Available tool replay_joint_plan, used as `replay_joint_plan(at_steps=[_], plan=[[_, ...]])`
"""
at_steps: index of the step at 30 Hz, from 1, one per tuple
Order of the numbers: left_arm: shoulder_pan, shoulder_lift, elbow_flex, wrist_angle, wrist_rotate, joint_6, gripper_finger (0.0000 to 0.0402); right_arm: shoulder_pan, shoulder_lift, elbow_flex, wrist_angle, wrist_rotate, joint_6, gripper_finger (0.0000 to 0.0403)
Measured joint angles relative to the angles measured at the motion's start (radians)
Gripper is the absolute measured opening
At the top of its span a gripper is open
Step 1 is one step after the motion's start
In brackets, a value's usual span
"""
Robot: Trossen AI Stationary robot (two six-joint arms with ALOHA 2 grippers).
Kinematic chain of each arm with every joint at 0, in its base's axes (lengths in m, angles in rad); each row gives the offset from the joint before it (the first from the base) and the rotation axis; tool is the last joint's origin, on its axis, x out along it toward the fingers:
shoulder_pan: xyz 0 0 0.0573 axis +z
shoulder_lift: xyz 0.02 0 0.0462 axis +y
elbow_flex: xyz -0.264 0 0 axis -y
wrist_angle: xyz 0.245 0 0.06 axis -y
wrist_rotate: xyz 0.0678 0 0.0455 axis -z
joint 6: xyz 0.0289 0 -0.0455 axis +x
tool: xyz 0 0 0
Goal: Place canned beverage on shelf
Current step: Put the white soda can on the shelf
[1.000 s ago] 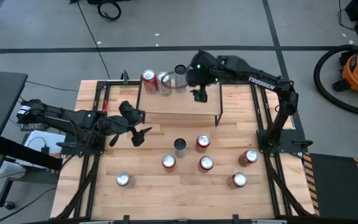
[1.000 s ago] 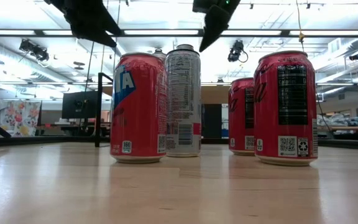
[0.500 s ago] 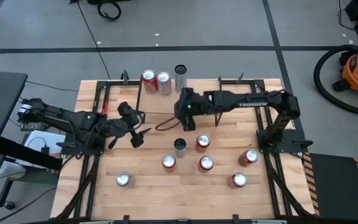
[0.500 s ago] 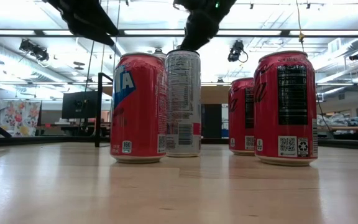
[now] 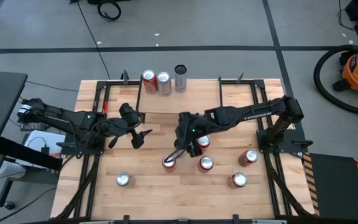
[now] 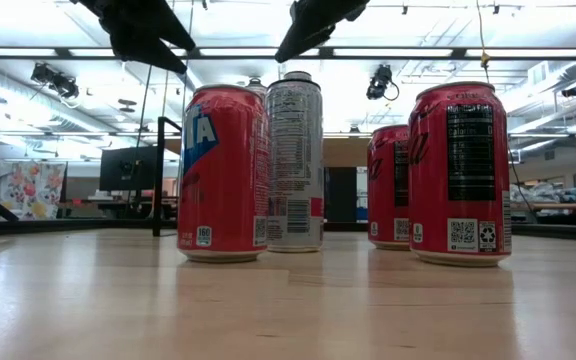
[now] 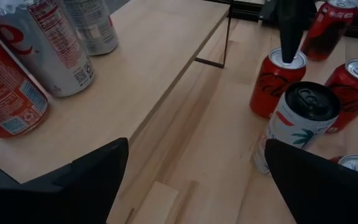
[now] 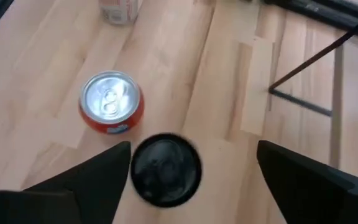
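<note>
Gripper wide above black-topped can

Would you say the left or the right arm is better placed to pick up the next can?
Right: its open right gripper hangs directly over the black-topped can, while the left gripper waits off to the side.

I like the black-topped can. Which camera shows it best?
Left wrist view: the black-topped can shows lid and side. Right wrist: only its lid. High view: the right gripper hides it. Low view: cannot tell.
</note>
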Motion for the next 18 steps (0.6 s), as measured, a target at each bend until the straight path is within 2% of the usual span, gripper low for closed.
replay_joint_plan(at_steps=[5, 9, 18], plan=[[0.0, 0.0, 0.0, 0.0, 0.0, 0.001, 0.0389, 0.036, 0.0, -0.003, 0.006, 0.006, 0.057, 0.0397], [0.0, 0.0, 0.0, 0.0, 0.0, 0.002, 0.0389, 0.046, 0.001, -0.061, 0.058, 0.04, 0.077, 0.0392], [0.0, 0.0, 0.0, -0.001, 0.001, 0.012, 0.0389, 0.029, 0.002, -0.187, 0.212, 0.035, 0.102, 0.0389]])
